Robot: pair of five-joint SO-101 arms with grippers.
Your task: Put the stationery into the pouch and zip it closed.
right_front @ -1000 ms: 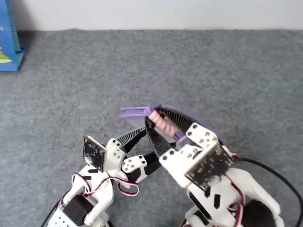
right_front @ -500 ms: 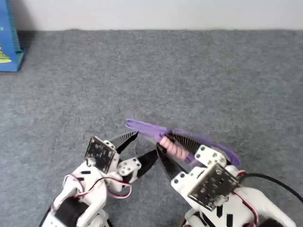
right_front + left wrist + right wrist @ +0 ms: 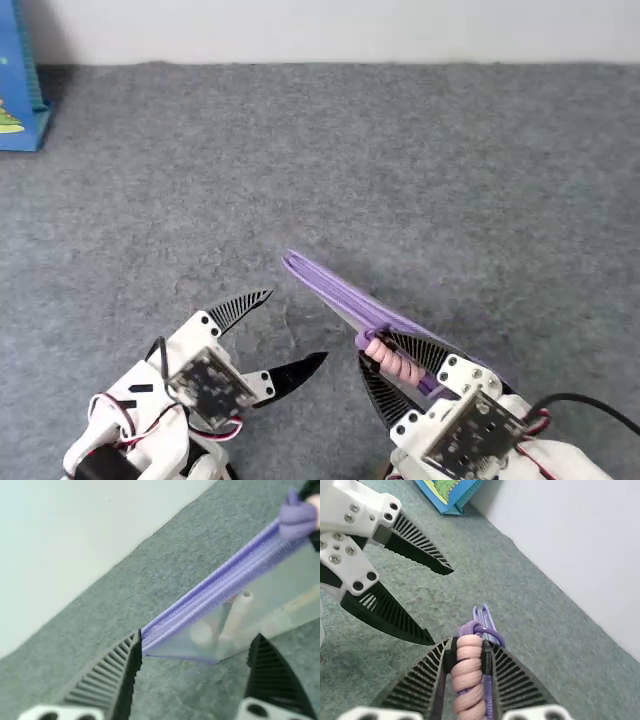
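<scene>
The pouch is clear plastic with a purple zipper edge and hangs on edge above the grey carpet. Through its clear side I see stationery inside, a pale stick-like item and a flat piece. My right gripper is shut on the pink coiled zipper pull at the pouch's near end. The purple zip runs away from that grip. My left gripper stands open beside the pouch's far end, its black fingers near the pouch corner without touching it.
A blue box with a cartoon picture stands at the far left by the white wall. Grey carpet stretches bare beyond the pouch.
The right gripper has drawn the zipper pull and pouch toward the near edge. The left gripper stayed open and pulled back to the near left.
</scene>
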